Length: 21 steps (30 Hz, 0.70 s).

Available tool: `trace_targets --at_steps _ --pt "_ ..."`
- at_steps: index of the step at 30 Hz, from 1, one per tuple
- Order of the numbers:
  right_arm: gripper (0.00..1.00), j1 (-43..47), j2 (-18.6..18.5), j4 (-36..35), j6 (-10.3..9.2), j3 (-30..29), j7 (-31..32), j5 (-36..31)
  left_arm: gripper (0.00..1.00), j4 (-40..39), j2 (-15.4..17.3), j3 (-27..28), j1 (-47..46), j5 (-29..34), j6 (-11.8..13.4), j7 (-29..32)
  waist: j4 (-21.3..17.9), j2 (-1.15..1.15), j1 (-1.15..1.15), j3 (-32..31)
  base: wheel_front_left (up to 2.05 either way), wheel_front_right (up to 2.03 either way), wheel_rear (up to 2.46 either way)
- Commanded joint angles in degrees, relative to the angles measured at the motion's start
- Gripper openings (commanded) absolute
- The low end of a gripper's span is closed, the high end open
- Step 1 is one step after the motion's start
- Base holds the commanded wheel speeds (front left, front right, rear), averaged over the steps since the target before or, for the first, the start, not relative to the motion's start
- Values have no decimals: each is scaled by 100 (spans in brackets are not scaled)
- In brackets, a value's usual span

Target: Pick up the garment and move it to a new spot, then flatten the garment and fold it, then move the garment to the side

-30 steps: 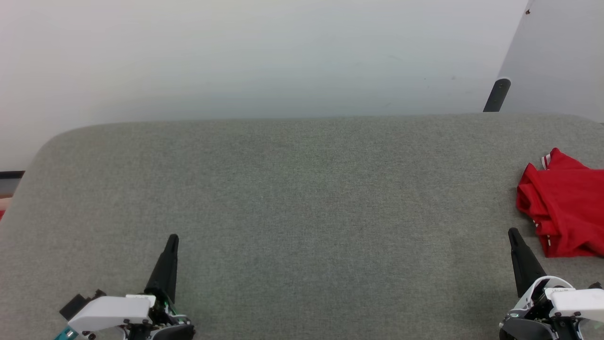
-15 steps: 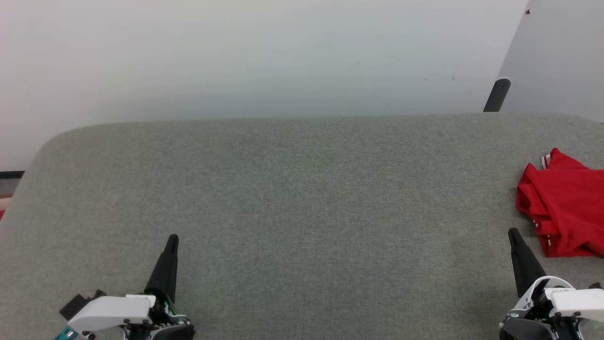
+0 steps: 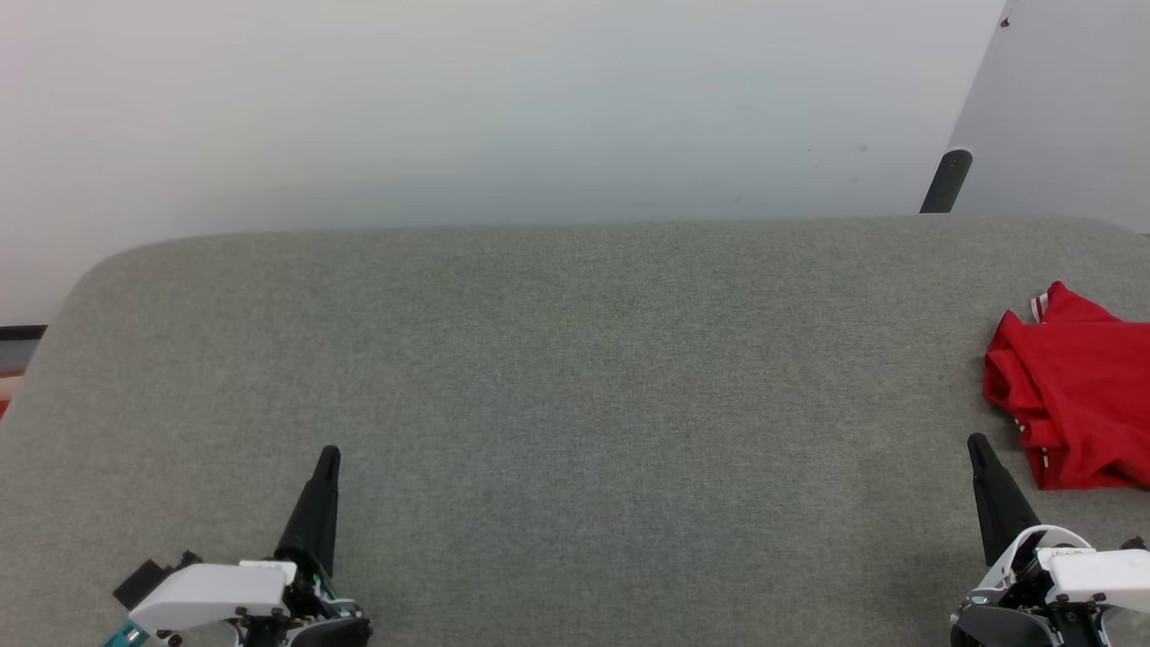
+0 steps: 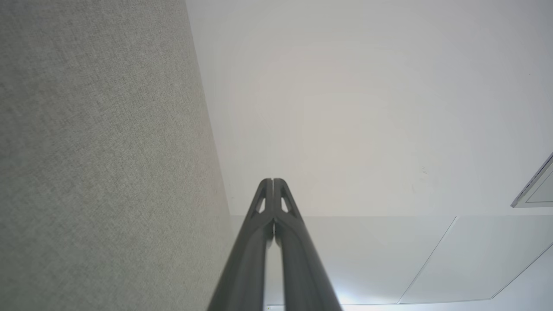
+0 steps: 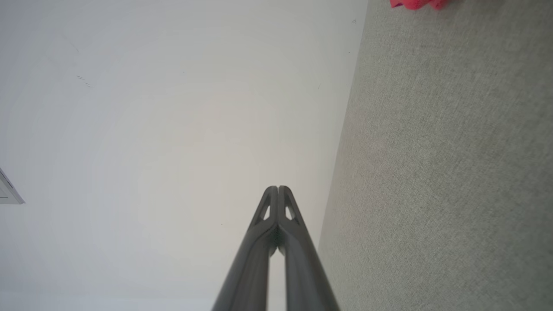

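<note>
The garment, a red shirt with a bit of white-and-red striped trim showing, lies loosely folded at the right edge of the grey cloth-covered table; a scrap of it shows at the top of the right wrist view. My right gripper is shut and empty at the lower right, its tip a short way left of the garment and apart from it. At the lower left my left gripper is shut and empty, far from the garment. Both wrist views show the fingertips pressed together: left gripper, right gripper.
A pale wall rises behind the table's rounded far edge. A dark post stands at the back right beside a grey panel. The wide grey surface stretches between the two grippers.
</note>
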Motion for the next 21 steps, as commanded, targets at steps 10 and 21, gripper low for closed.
trace_targets --at_steps 10,21 --pt "0 -15 12 0 2 6 8 34 0 6 -3 12 -47 -20 -19 14 0 0 0 0 0 0 0" --pt "0 -15 12 0 2 6 7 35 0 6 -3 12 -47 -20 -19 14 0 0 0 0 0 0 0"
